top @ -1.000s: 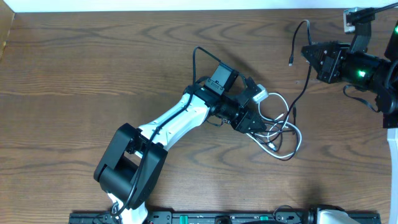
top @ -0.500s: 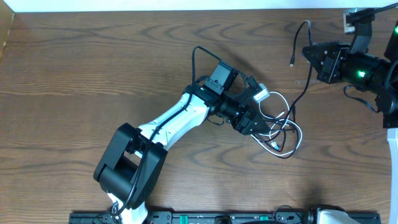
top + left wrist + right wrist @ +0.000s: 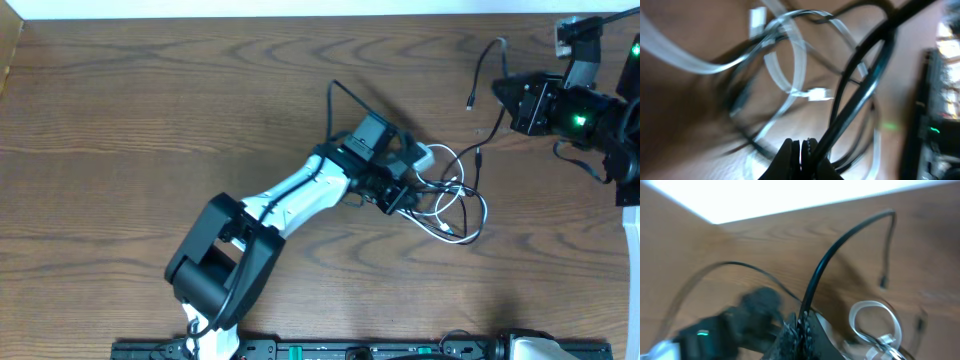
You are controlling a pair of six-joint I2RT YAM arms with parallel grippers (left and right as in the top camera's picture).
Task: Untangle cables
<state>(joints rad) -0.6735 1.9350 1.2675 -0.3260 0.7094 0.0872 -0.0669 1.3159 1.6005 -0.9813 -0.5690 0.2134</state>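
Black cable (image 3: 497, 125): runs from the tangle beside the left hand up and to the right into the right hand, lifted off the worktop (image 3: 150, 120) along that span. Past the right hand a short free end arches over and hangs down to a tiny plug (image 3: 469, 101).
White cable (image 3: 484, 212): lies in loose loops on the worktop just right of the left hand. The black cable crosses through the loops.
Left hand (image 3: 408, 193): sits at the left edge of the tangle, right of the worktop's centre. It is clenched, and in the blurred wrist view the black cable (image 3: 860, 85) leaves its closed tips, so it appears to be pinching that cable.
Left arm (image 3: 300, 190): stretches low from the near edge diagonally up and right, with the wrist turned towards the loops.
Right hand (image 3: 503, 98): is at the far right of the worktop, well apart from the tangle. Its tips are closed on the black cable (image 3: 840, 240) near the plug end.
White plug (image 3: 819, 93): a small plug on the white cable shows inside a loop, ahead of the left hand's tips.
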